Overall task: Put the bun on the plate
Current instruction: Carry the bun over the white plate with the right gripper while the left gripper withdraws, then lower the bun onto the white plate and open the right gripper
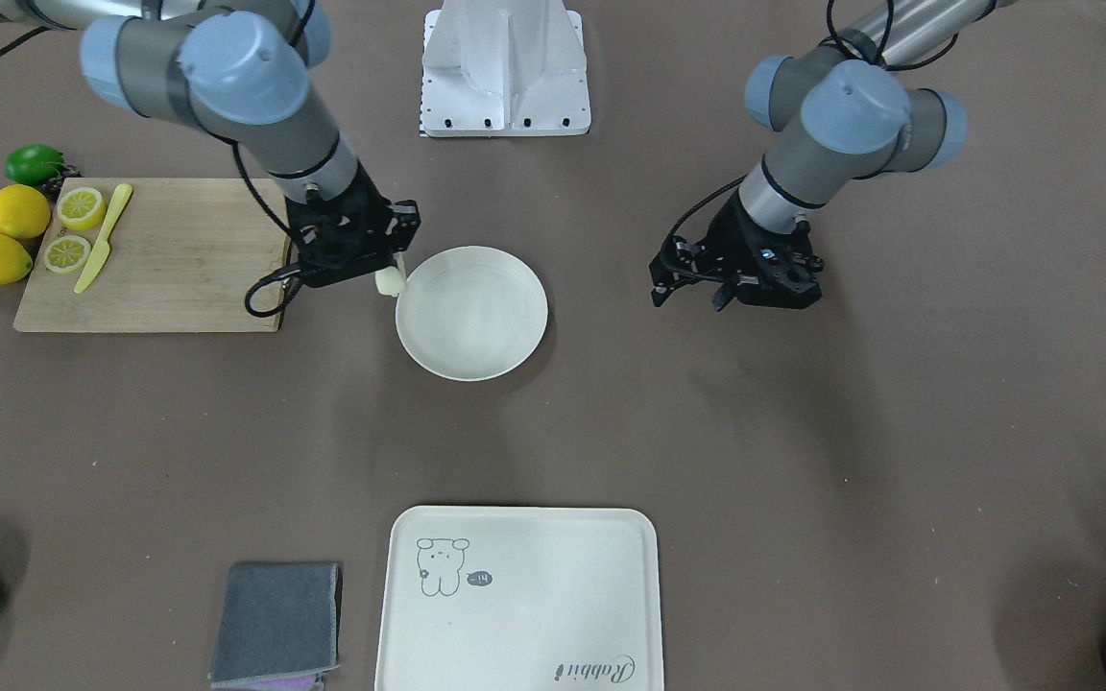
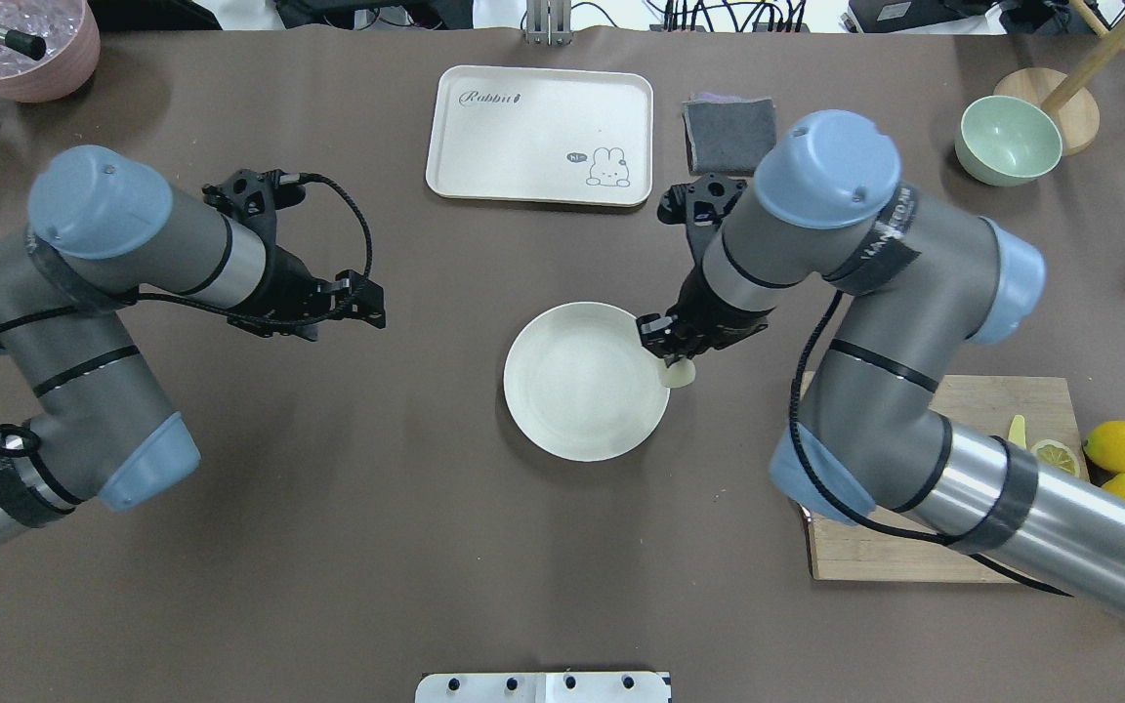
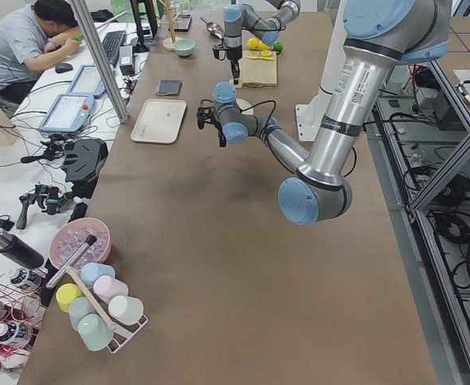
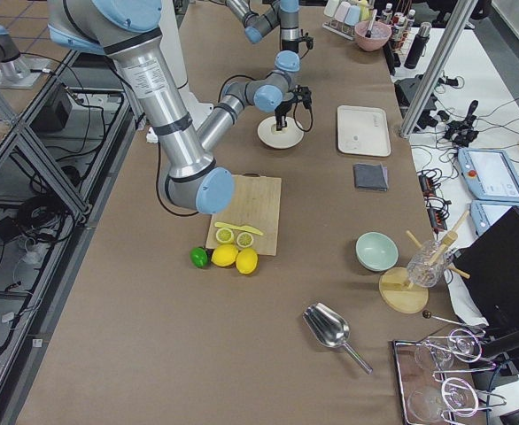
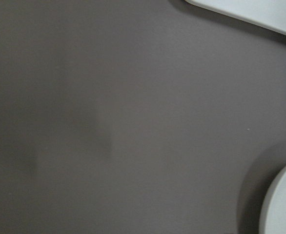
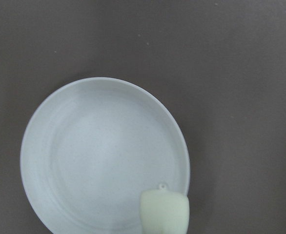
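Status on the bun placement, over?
Right end effector shut on bun, at plate rim. Left end effector parked aside, jaws wide open. Plate bare, nothing blocking.

Right claw point(image 2: 672, 359) clamped, wrist pointing down; left claw point(image 2: 377, 304) parted, pointing mostly down, elbow bent.

bun point(image 1: 390, 281): pale cream-yellow | plate point(image 1: 471, 313): plain off-white | tray point(image 1: 553, 595): cream, cartoon drawing | table point(image 1: 803, 432): brown | 2 lemons point(image 1: 19, 211): yellow
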Tool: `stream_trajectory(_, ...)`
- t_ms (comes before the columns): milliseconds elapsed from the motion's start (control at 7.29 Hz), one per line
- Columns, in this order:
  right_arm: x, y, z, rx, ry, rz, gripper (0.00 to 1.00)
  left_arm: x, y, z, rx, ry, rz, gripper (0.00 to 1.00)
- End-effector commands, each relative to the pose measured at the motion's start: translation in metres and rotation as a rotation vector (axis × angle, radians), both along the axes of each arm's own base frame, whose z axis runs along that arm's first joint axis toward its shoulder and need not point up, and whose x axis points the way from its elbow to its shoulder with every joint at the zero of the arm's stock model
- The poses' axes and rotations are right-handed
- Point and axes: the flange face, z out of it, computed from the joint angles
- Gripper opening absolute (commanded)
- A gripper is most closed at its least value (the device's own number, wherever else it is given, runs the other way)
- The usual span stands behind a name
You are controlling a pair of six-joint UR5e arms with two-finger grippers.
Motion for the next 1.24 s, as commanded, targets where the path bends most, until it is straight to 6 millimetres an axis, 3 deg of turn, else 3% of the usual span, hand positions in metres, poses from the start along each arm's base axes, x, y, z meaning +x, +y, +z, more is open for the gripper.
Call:
stream_trajectory(0, -0.059, -0.013, -0.016, -0.024, 0.047, 0.028, 0.0, -0.05, -0.007, 0.024, -0.008, -0.002, 0.008, 0.9)
stream_trajectory(275, -0.091, -0.016, 0.009, -0.022, 0.071, 0.032, 0.0, -0.065, 0.005, 0.024, -0.005, 0.004, 0.005, 0.9)
stream_trajectory(686, -0.104, -0.004, 0.017, -0.059, 0.073, 0.04, 0.0, -0.065, 0.005, 0.026, -0.008, 0.001, 0.005, 0.9)
stream_trajectory(961, -0.11, 0.001, 0.02, -0.061, 0.08, 0.029, 0.11, -0.065, 0.006, 0.026, -0.009, 0.001, 0.003, 0.9)
stream_trajectory(1098, -0.111, 0.003, 0.02, -0.06, 0.078, 0.025, 0.23, -0.066, 0.006, 0.026, -0.009, 0.001, 0.003, 0.9)
